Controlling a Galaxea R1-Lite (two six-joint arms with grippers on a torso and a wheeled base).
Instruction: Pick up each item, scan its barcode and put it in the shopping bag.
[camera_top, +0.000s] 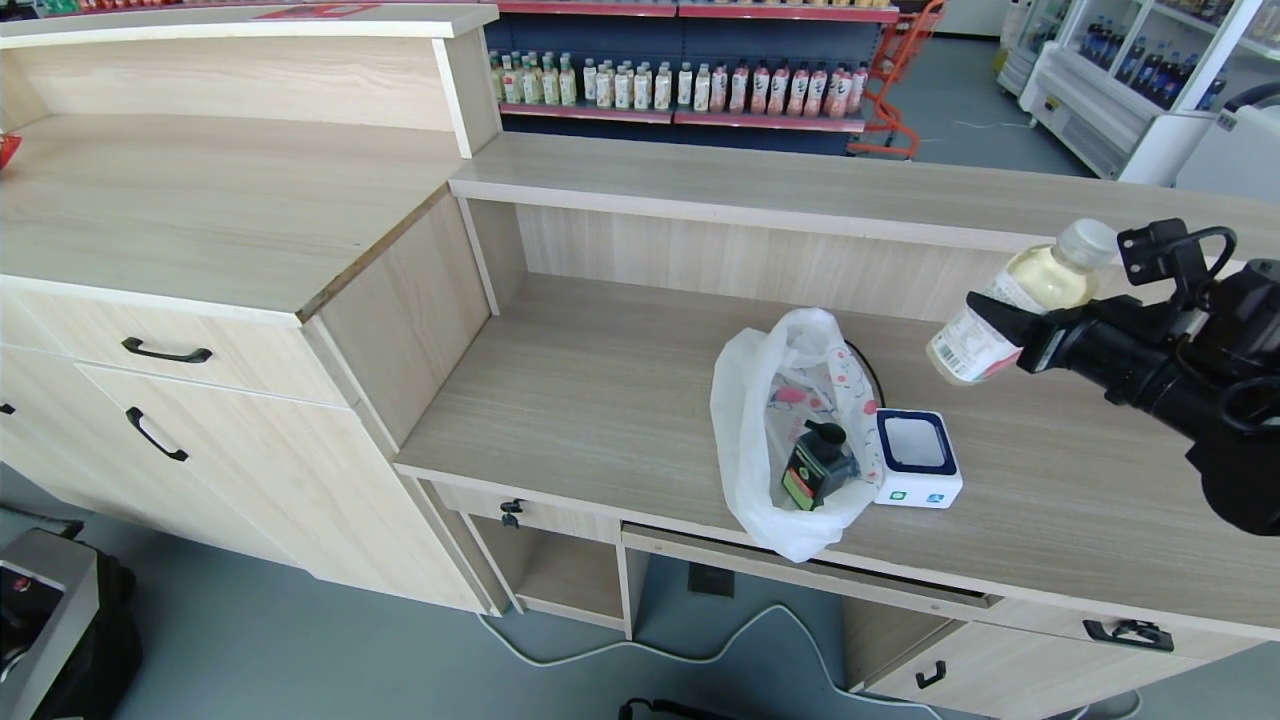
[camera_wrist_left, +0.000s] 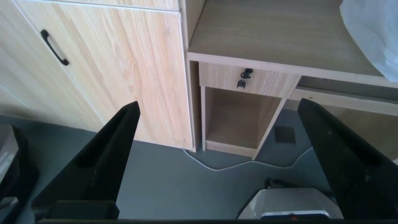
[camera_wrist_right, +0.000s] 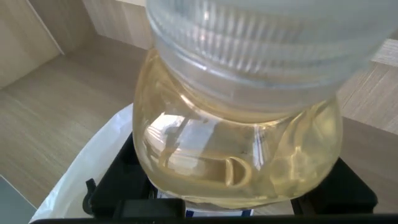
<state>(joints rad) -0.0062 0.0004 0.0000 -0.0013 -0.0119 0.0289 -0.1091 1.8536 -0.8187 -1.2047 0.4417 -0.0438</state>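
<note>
1. I judge the step in hand to be the scan: the bottle (camera_top: 1040, 285) is up in the air, tilted, cap toward the far right, base down toward the scanner (camera_top: 918, 455), which lies on the desk (camera_top: 600, 400) below it and to its left.
2. To do it well, I would bring the bottle's labelled lower part over the scanner's window and turn the wrist so the label faces it. I cannot make out the barcode itself, so I expect to roll the bottle slowly until it reads.
3. I would hold it apart from the window, not touching, and steady for a moment rather than sweep past.
4. The bag (camera_top: 760, 420) stands just beside the scanner, seemingly touching it, with its mouth open and a dark bottle (camera_top: 818, 465) already inside. The move after the scan is short, and I would lower the bottle base first so it does not land on the dark one or drag the thin plastic shut.
5. The right end effector (camera_top: 990, 325) is clamped around the bottle's lower half, one finger lying across the label. From the wrist, the cap and pale liquid (camera_wrist_right: 236, 149) sit right under the camera, so the grip looks centred.
6. The left end effector (camera_wrist_left: 217, 104) is held high in front of the desk, fingers spread wide, holding and touching nothing.
</note>
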